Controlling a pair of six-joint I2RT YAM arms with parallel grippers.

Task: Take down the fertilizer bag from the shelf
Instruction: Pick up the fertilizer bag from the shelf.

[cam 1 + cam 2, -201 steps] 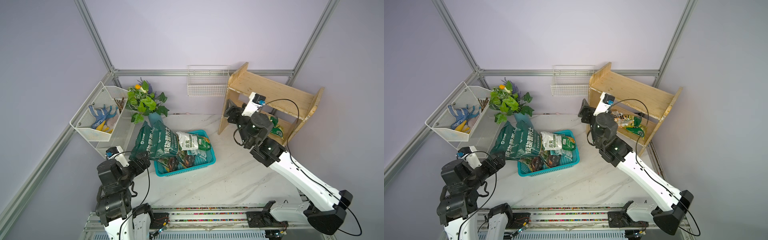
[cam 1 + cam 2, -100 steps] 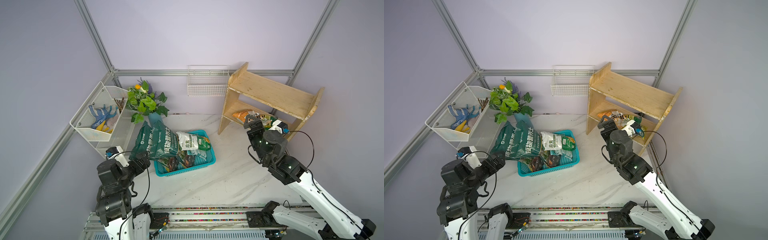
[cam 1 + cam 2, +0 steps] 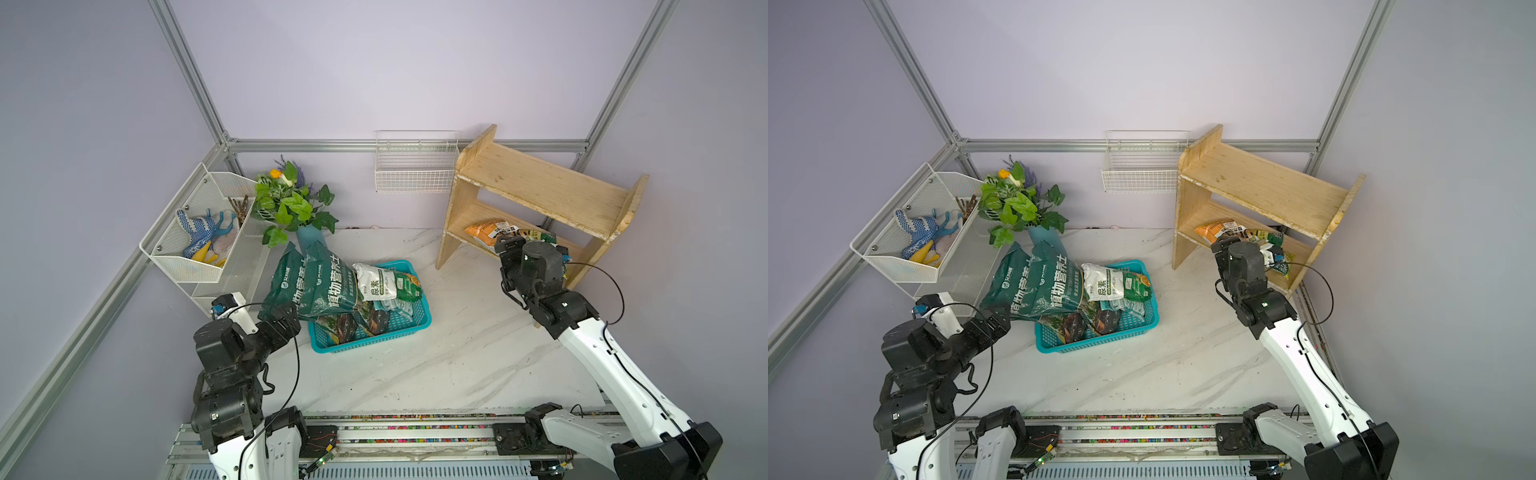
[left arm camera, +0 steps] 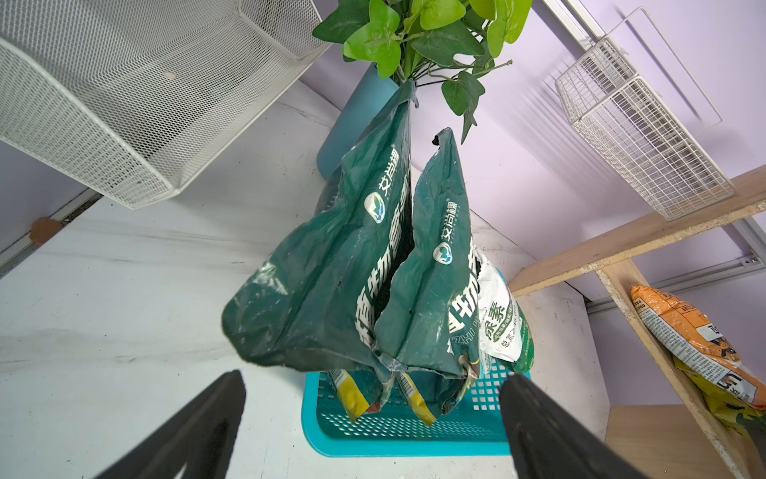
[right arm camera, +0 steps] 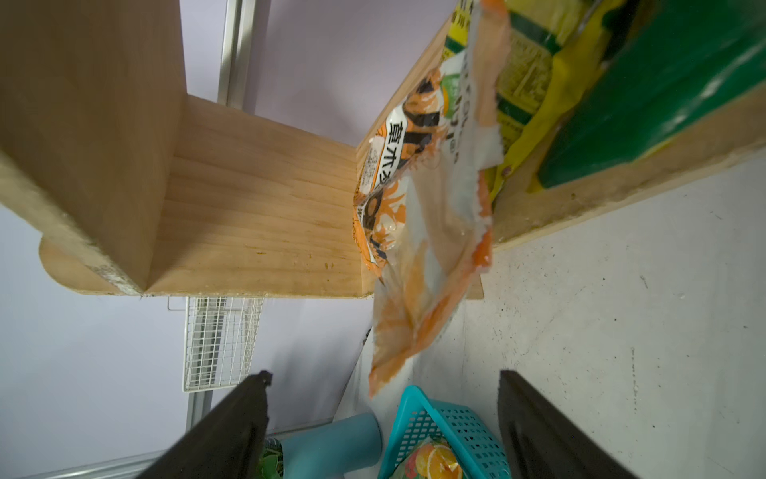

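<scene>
Right gripper [image 3: 505,244] is up at the shelf [image 3: 540,189], the pale wooden unit standing at about 2 o'clock on the table in both top views. I'm level with its lower board. My jaws are spread wide and there is nothing clamped between them: the right wrist view shows both black fingers [image 5: 232,427] far apart with open space between.

The fertilizer bag [image 3: 485,230], the orange one, lies on that lower board toward the shelf's 9 o'clock end. Its crumpled corner droops over the front edge of the board, right ahead of my right gripper [image 5: 383,375]. I can't tell whether I'm brushing it. A green-and-yellow bag [image 5: 646,95] lies just beside it on the same board.

Over at 8 o'clock, my left gripper [image 3: 286,320] is also wide open and holding nothing. It points at the two dark green bags [image 4: 373,265], which lean over the rim of the teal basket [image 3: 409,330] near the table's middle.
</scene>
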